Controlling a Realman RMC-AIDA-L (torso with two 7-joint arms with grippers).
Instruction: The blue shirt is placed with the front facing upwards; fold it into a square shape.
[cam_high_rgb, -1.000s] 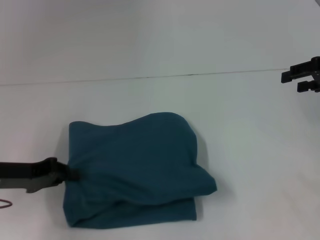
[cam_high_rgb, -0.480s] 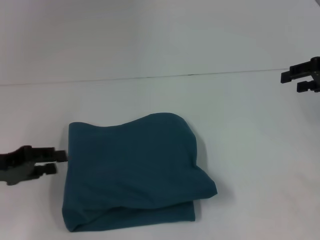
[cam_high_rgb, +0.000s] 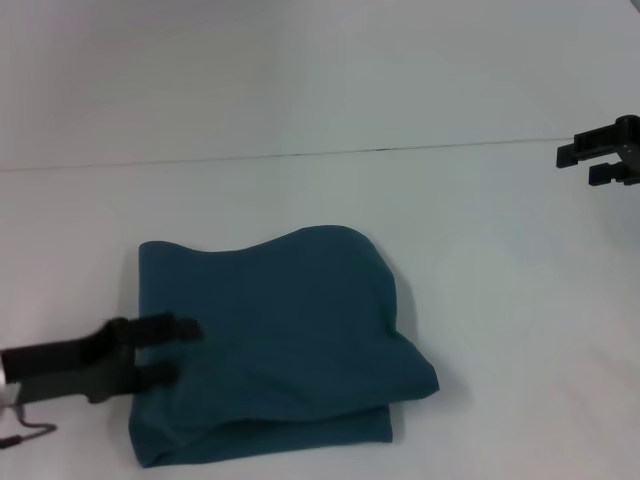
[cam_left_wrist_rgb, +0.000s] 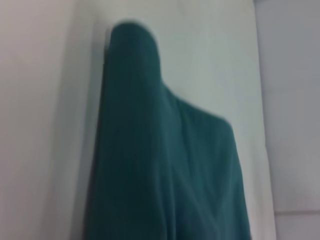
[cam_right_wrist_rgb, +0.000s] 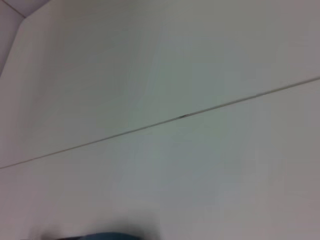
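Note:
The blue shirt (cam_high_rgb: 280, 335) lies folded into a rough, lumpy square on the white table (cam_high_rgb: 480, 300), plain teal side up; no lettering shows. Its right side bulges, and a lower layer sticks out along the near edge. My left gripper (cam_high_rgb: 178, 350) is open, low over the shirt's left edge, its two dark fingers (cam_high_rgb: 165, 327) spread over the cloth with nothing held. The left wrist view shows the shirt (cam_left_wrist_rgb: 165, 165) stretching away from the camera. My right gripper (cam_high_rgb: 585, 165) hangs open at the far right, well clear of the shirt.
A thin seam (cam_high_rgb: 380, 150) crosses the table behind the shirt; the seam (cam_right_wrist_rgb: 180, 116) also shows in the right wrist view. A thin reddish cable (cam_high_rgb: 25, 432) loops near the left arm at the near left edge.
My left gripper let go of the shirt's left edge, drew back to the left, then came in again open over that edge. The right gripper barely moved.

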